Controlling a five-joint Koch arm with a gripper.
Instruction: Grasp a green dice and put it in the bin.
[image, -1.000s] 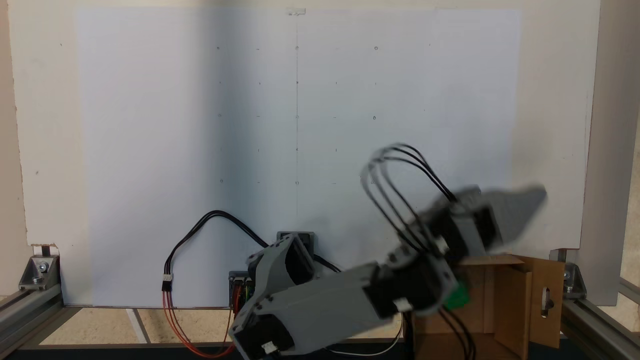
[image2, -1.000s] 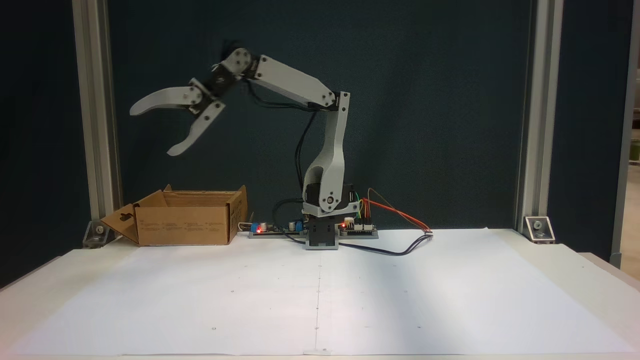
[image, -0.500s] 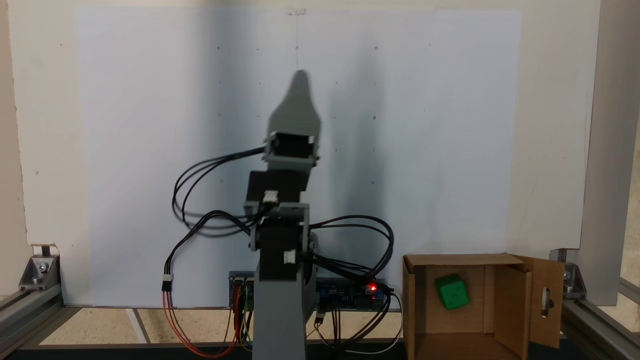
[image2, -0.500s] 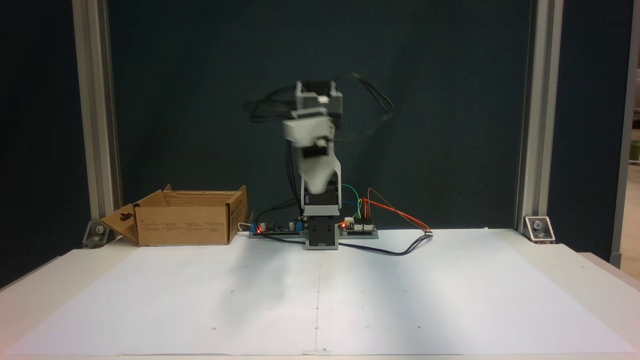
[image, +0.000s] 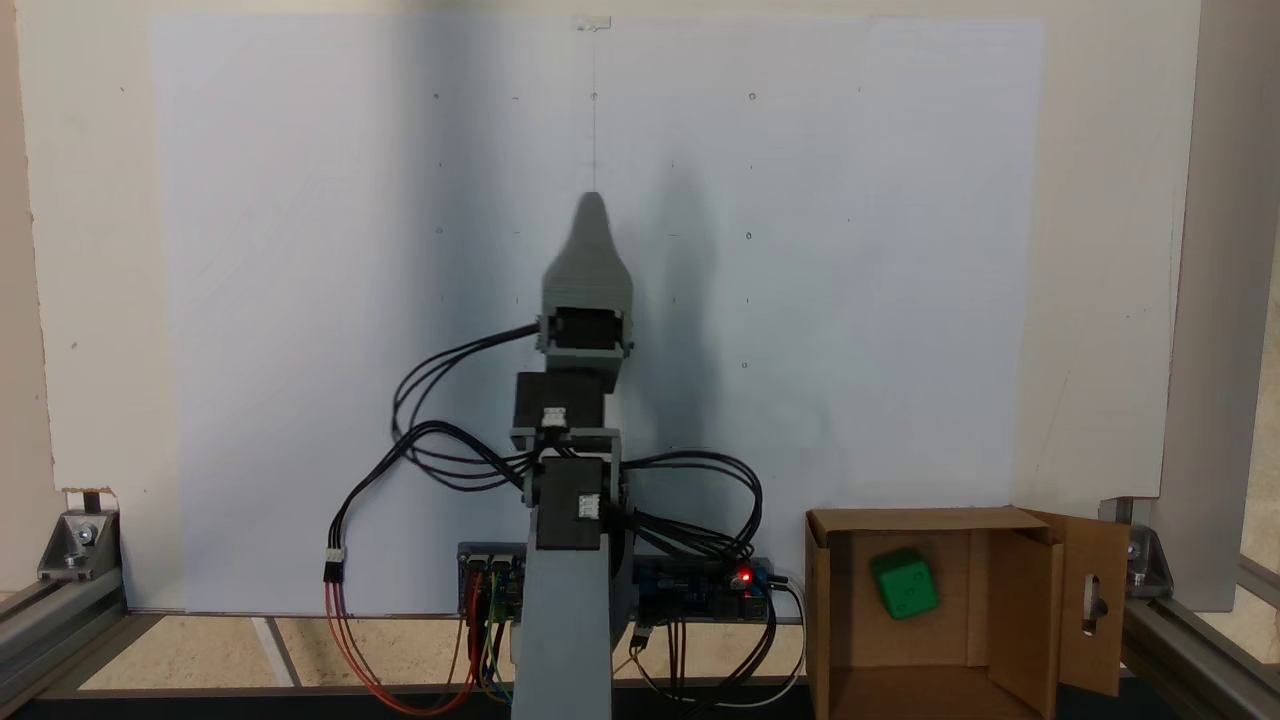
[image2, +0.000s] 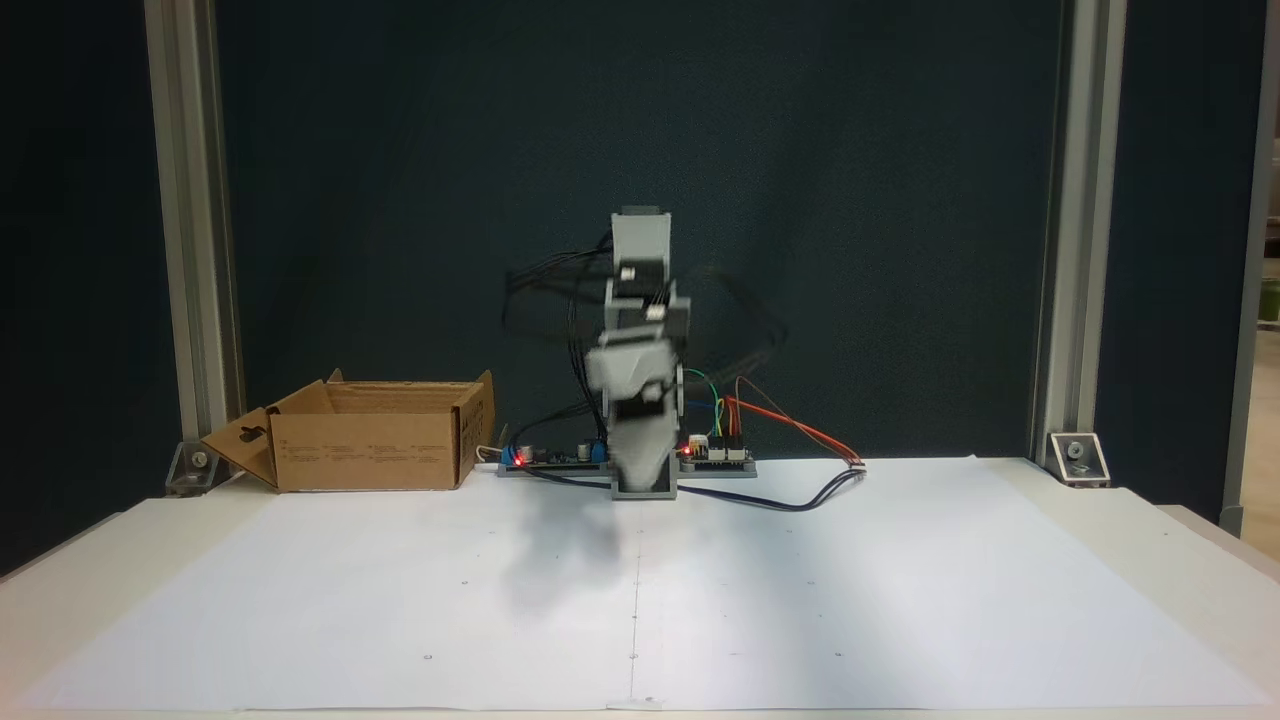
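Note:
The green dice (image: 905, 585) lies inside the bin (image: 910, 518), a brown cardboard box with a slotted flap; the front fixed view shows the bin (image2: 365, 440) from the side, its walls hiding the dice. My gripper (image: 592, 208) is well away from the bin, over the middle of the white sheet, pointing straight out from the arm's base. In that view a single grey tip shows, one jaw behind the other. From the front, the gripper (image2: 635, 465) is a blurred grey shape tilted down in front of the base. Nothing is visible in it.
Circuit boards (image: 700, 590) with a red light and loose wires (image: 345, 620) sit around the arm's base. Aluminium frame posts (image2: 190, 240) stand at both sides. A large white paper sheet (image2: 640, 590) covers the table in front of the arm.
The arm swung away from above the bin back to the centre line, then drew in and lowered. The dice, half hidden under the arm a second ago, now lies still in the bin.

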